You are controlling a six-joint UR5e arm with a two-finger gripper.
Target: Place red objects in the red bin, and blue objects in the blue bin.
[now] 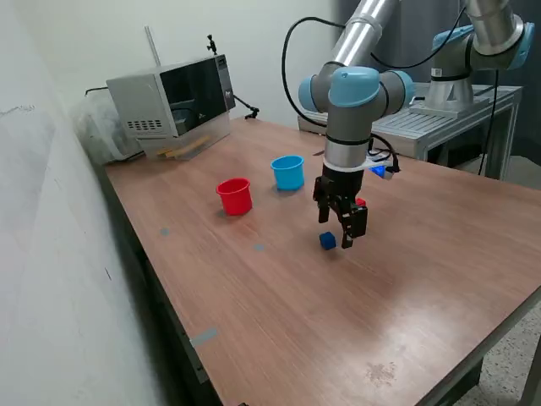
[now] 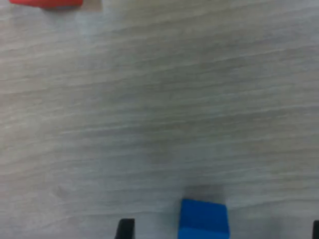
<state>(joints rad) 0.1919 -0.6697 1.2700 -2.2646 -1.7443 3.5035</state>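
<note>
You are looking at a small blue cube point(image 1: 327, 241) lying on the table point(image 1: 279, 313) just beside the gripper point(image 1: 345, 227), whose fingers are standing spread and empty; it is likely light, rigid and a bit smooth, so you should be pinching it across two flat opposite faces. You are seeing one blue cube, a bit of one red cube point(image 1: 361, 203) behind the gripper, one red cup point(image 1: 235, 195) and one blue cup point(image 1: 288, 172) further left.

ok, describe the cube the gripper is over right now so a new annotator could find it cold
Start at the wooden table, where a red cup and a light blue cup stand side by side. Nearer the camera, the arm's gripper hangs just above a small dark blue cube lying on bare wood. It is far smaller and darker than the blue cup; the red bit behind the gripper differs in colour.
</note>
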